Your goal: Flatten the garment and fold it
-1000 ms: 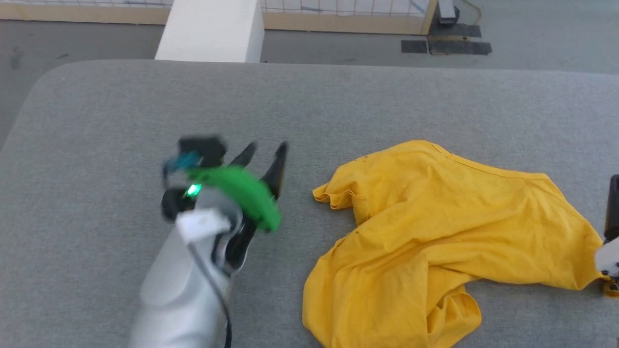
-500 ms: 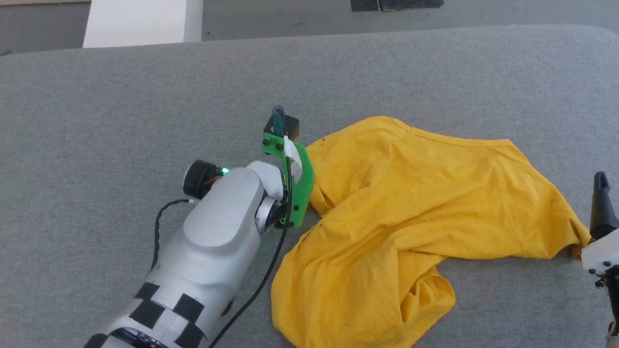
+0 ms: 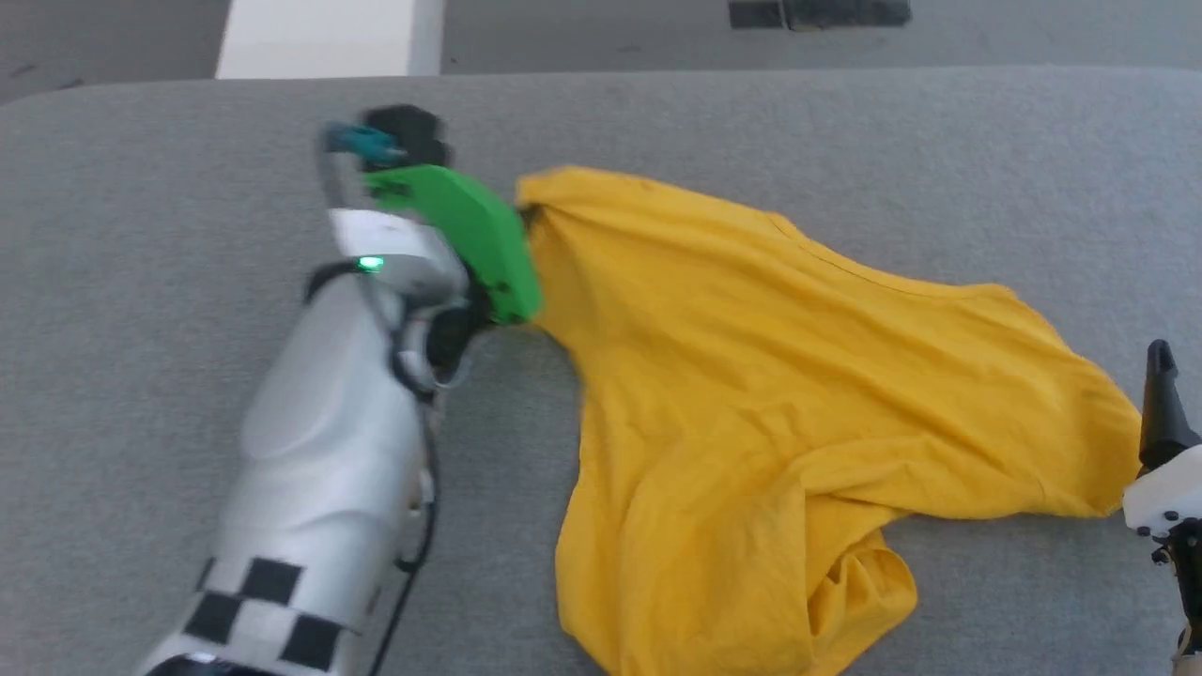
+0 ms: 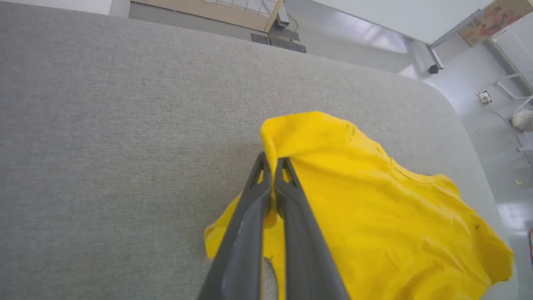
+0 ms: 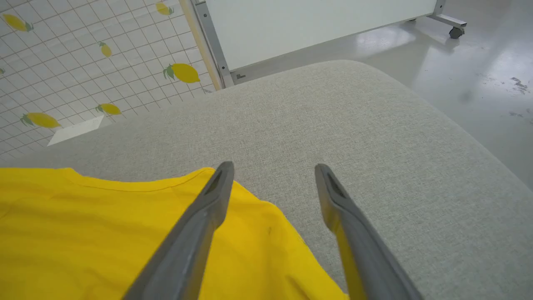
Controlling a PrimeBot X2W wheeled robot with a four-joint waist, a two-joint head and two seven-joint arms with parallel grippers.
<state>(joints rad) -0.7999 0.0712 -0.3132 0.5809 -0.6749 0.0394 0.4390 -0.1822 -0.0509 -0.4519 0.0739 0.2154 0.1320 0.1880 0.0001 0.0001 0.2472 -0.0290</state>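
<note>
One yellow T-shirt [image 3: 798,394], one grey counter [image 3: 141,188], one white pillar [image 3: 329,38]. Two grippers, left gripper [image 4: 272,160] and right gripper [image 5: 273,166], two dark fingers [image 5: 200,225] apiece.

The garment [image 3: 798,376] lies on the padded table [image 3: 141,188], right of its middle in the head view, with one corner reaching toward the far left and the bunched part nearest the robot. The left gripper [image 4: 272,160] sits at that far-left corner with a fold of cloth pinched between its fingers. The right gripper [image 5: 273,166] is at the garment's opposite end, one finger above the cloth's edge and the other above bare table. Behind the table's far edge is floor [image 3: 582,38] — a block [image 3: 319,38] at the left, a mat [image 3: 817,11] further right.
</note>
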